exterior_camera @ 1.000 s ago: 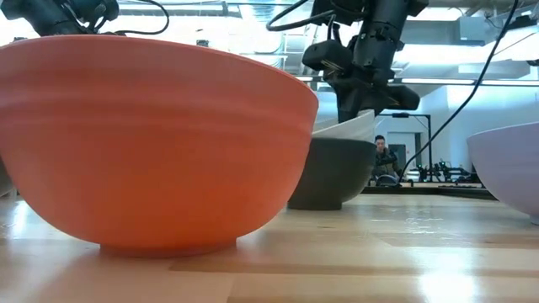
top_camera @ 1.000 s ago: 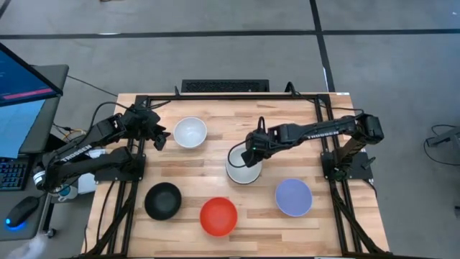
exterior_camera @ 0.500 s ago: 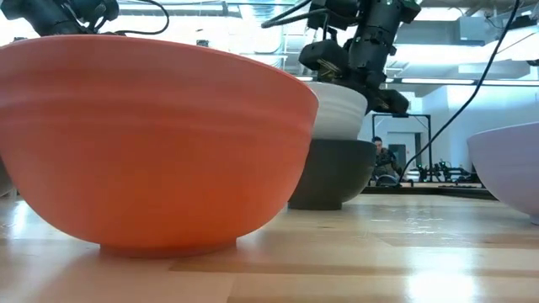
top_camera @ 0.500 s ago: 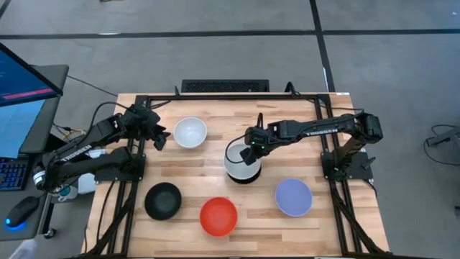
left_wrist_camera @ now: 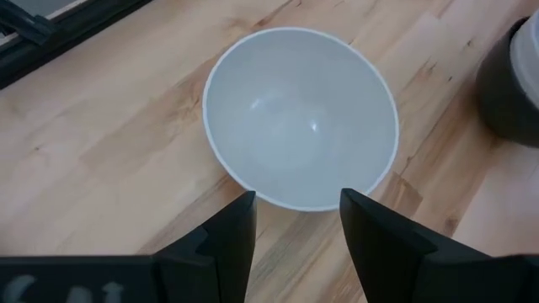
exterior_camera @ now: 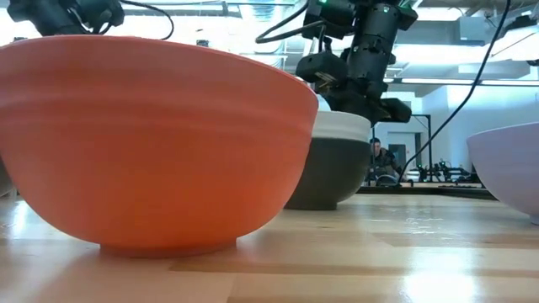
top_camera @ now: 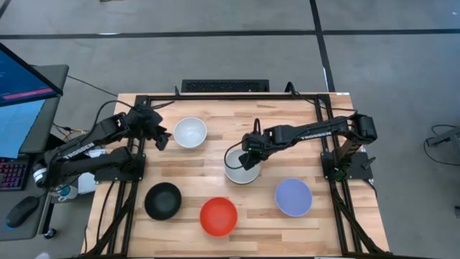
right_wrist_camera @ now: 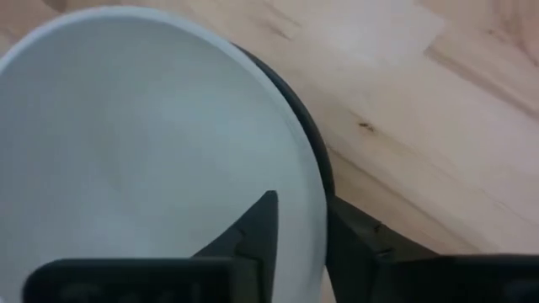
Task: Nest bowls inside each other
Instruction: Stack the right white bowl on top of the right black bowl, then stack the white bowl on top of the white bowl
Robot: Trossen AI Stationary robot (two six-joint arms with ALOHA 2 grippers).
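My right gripper (top_camera: 249, 149) pinches the rim of the white bowl (top_camera: 239, 164), which sits in the black bowl (exterior_camera: 327, 172) mid-table, directly beneath me. Left gripper (left_wrist_camera: 296, 220) is spread, w/ the other white bowl (left_wrist_camera: 301, 117) just ahead, nearer that arm.

Light falls evenly from overhead on the wooden table (top_camera: 237, 122), and shadows beneath the bowls are soft and short. In the low view the red bowl (exterior_camera: 152, 143) fills the foreground slightly soft, and behind it bright ceiling panels blow out to white (the arms there read as near silhouettes). Right of the red bowl, the tabletop carries a pale glare streak. The right wrist view's white bowl (right_wrist_camera: 143, 143) is blurred.
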